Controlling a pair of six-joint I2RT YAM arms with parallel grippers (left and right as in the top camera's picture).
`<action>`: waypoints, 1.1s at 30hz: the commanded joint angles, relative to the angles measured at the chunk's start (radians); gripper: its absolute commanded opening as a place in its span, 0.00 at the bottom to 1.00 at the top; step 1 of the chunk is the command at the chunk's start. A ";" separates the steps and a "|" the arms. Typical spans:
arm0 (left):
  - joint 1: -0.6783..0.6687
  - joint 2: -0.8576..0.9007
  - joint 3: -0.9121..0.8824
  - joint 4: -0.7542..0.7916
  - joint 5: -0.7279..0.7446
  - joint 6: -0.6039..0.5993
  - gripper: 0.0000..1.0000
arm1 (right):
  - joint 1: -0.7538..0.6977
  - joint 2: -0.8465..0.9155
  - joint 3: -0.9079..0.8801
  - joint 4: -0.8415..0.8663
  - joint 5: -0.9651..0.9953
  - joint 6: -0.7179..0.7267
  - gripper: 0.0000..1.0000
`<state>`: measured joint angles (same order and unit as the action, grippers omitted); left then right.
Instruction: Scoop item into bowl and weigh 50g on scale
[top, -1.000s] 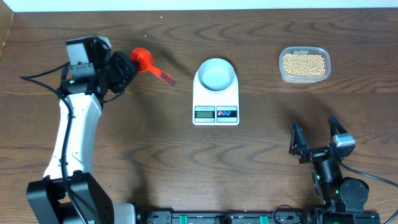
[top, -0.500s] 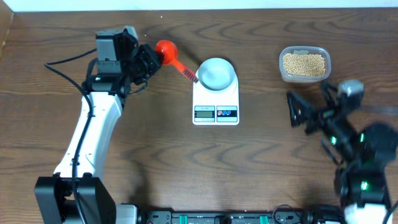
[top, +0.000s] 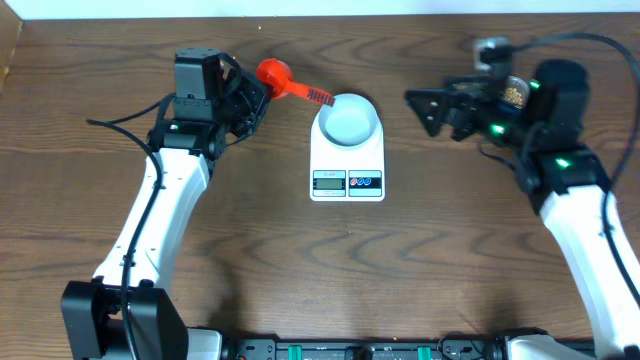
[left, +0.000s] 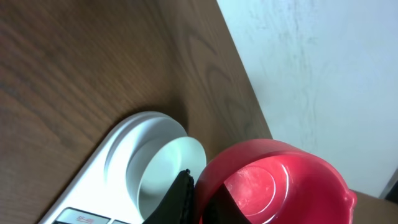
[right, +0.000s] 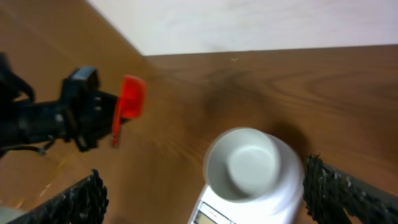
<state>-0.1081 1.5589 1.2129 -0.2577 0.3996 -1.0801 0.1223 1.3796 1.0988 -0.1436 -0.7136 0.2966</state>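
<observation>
Nearest me, the scale (top: 347, 172) sits mid-table with the bowl (top: 347, 120) on its far end. Beyond it, my left gripper (top: 254, 93) pinches the red scoop (top: 276, 75) just left of the bowl. My right gripper (top: 425, 110) hangs spread wide on the bowl's right.

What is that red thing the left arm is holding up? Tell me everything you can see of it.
It is a red scoop, glossy plastic by its look: a round cup, empty inside, with a straight handle whose ribbed end points toward the bowl on the scale. The left gripper clamps it at the cup end, off the table.
</observation>
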 joint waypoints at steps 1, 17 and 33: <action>-0.034 -0.010 0.017 -0.027 -0.074 -0.086 0.07 | 0.051 0.043 0.029 0.075 -0.086 0.049 0.99; -0.190 -0.010 0.015 -0.098 -0.184 -0.169 0.07 | 0.111 0.079 0.026 0.037 -0.053 0.209 0.88; -0.272 -0.010 0.015 -0.108 -0.150 -0.175 0.07 | 0.238 0.079 0.025 -0.055 0.141 0.231 0.64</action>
<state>-0.3683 1.5589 1.2129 -0.3626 0.2352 -1.2518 0.3382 1.4559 1.1004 -0.1917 -0.6304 0.5060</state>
